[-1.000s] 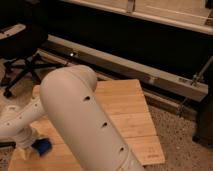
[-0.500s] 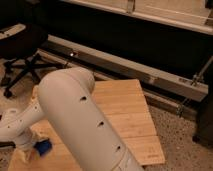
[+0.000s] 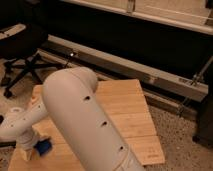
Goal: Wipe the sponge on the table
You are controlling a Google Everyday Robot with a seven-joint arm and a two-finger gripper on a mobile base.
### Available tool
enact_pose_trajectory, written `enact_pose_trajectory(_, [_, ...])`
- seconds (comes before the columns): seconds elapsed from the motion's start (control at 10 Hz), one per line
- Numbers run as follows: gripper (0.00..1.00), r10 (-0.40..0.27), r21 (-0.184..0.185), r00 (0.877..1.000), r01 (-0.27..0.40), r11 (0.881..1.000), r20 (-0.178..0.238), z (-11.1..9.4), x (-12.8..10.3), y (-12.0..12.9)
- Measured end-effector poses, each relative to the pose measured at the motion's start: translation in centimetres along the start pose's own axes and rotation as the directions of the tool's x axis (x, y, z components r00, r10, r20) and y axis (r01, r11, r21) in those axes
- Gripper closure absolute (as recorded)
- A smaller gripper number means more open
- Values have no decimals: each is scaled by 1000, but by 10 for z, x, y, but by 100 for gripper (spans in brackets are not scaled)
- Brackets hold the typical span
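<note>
The bright blue sponge (image 3: 44, 146) lies on the light wooden table (image 3: 125, 107) near its front left corner. My gripper (image 3: 29, 151) is down at the table surface, right against the sponge's left side. My thick white arm (image 3: 85, 120) runs from the lower middle up and then bends left and down to the gripper, hiding much of the table's left half. Part of the sponge is hidden behind the gripper.
A black office chair (image 3: 20, 47) stands on the floor at the far left behind the table. A long metal rail (image 3: 150, 70) runs along the wall behind. Speckled floor (image 3: 182, 137) lies to the table's right, with a dark object (image 3: 206, 117) at the right edge.
My forearm and gripper have sunk a little toward the table top. The sponge stays in about the same spot.
</note>
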State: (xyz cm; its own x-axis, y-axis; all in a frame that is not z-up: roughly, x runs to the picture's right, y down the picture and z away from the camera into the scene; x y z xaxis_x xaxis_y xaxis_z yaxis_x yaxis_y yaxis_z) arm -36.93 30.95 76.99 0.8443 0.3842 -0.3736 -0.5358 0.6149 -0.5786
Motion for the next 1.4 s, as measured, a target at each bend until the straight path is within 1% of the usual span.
enact_pose_trajectory(0.3, [41, -2, -8, 1000, 2, 1000, 8, -1, -2, -2])
enact_pose_trajectory(0.6, [41, 4, -9, 1000, -4, 1000, 15, -4, -6, -10])
enact_pose_trajectory(1.2, [41, -15, -12, 1000, 15, 1000, 15, -5, -9, -15])
enact_pose_trajectory(1.4, [41, -22, -8, 1000, 22, 1000, 22, -9, -13, -18])
